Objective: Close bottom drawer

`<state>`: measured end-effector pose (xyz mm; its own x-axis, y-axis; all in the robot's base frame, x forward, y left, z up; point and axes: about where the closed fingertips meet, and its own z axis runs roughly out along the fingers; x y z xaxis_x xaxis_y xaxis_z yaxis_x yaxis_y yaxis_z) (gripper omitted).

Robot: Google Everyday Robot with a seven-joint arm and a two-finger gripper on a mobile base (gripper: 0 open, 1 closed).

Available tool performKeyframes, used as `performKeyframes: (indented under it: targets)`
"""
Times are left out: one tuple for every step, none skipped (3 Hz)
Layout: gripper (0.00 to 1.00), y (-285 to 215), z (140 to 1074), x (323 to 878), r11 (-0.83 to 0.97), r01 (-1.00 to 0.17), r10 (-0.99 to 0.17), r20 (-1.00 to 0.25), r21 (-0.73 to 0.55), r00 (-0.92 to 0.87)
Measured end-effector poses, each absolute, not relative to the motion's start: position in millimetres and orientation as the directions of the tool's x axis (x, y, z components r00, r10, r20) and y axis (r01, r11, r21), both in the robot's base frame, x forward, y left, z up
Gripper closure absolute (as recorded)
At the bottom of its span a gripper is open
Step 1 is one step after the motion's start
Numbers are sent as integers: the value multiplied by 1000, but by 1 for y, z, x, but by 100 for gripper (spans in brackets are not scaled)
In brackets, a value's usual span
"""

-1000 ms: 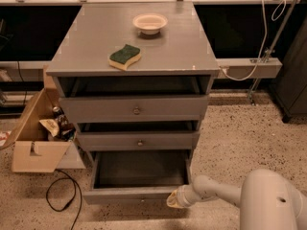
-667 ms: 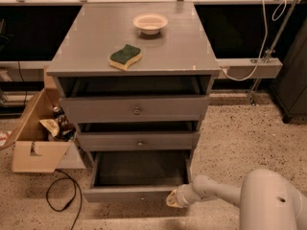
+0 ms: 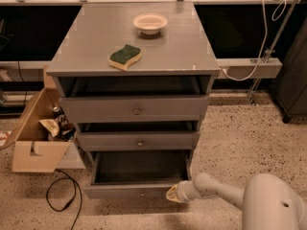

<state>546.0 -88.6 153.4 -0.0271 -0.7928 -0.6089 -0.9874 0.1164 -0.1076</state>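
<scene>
Drawer: the bottom drawer (image 3: 129,190) is the lowest in the table (image 3: 96,42) and is pulled well out of it.
Placement: the tool (image 3: 174,194) is set low at the table's foot, at the right end of the drawer front, judged so that a push inward can be given.
Tool: how far it is open cannot be told. Nothing is seen held, and the front panel appears to be touched.

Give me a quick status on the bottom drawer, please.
Gripper at front right corner of bottom drawer. Drawer open, pulled out. Cable on floor beside it, apart.
</scene>
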Motion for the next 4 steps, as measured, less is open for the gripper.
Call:
performKeyframes:
  targets:
    - [100, -89, 155, 561, 161, -979, -770, -636, -121, -48]
    - [100, -87, 155, 575, 177, -976, -746, -665, -129, -48]
    - [100, -87, 155, 575, 177, -976, -746, -665, -129, -48]
    - [100, -88, 154, 579, 187, -972, -738, -674, -141, -44]
